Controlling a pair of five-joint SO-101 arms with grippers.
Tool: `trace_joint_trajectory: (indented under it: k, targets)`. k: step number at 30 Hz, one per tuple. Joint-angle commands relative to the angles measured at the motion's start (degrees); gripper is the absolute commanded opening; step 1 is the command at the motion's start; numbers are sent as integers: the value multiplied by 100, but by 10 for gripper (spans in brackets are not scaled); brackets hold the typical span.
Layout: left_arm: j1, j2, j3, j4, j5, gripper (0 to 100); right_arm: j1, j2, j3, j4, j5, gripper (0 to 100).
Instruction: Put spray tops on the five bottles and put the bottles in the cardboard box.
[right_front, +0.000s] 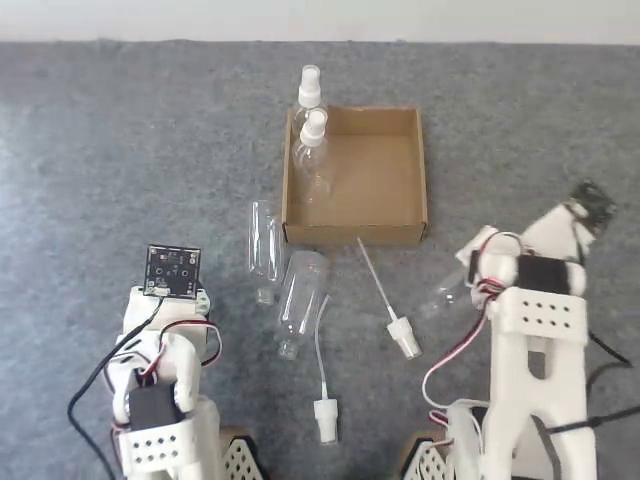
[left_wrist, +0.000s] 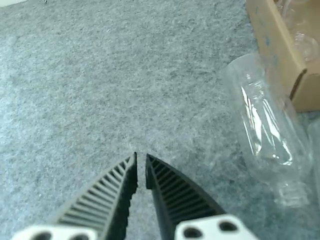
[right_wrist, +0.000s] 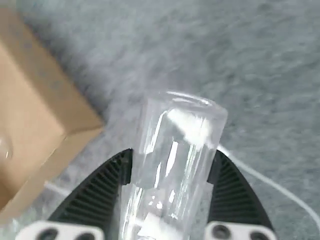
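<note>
Grey carpet covers the surface, meeting a white wall.

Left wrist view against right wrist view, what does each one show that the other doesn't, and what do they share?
Left wrist view, not the right: the left gripper, shut and empty, and a capless bottle lying on the carpet beside the box. Right wrist view, not the left: the right gripper, shut on a second bottle, with a thin white tube lying on the floor beyond it. Both: a corner of the box and the grey carpet.
</note>
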Motion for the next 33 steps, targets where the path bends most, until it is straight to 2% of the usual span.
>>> trace_joint_trajectory:
  k: [1,9,13,17,24,26,30,33]
  targets:
    - [18,-88,-40,-114,-35,26,514,-259,-26,-13,-44,117]
    - [18,-88,-40,-114,-35,26,1165,-259,26,-163,-62,117]
    - [18,-88,-40,-114,-35,26,1675,-259,501,-1200,-536,113]
    - [18,-88,-40,-114,-35,26,1763,-259,1108,-2193,-563,113]
    - [18,-88,-40,-114,-35,26,1771,-259,1556,-2563,-545,121]
    - [18,-88,-40,-114,-35,26,1771,-286,1609,-2510,-536,156]
    - [18,-88,-40,-114,-35,26,1736,-330,1723,-2501,-527,296]
    - [18,-88,-40,-114,-35,26,1736,-330,1705,-2299,-387,320]
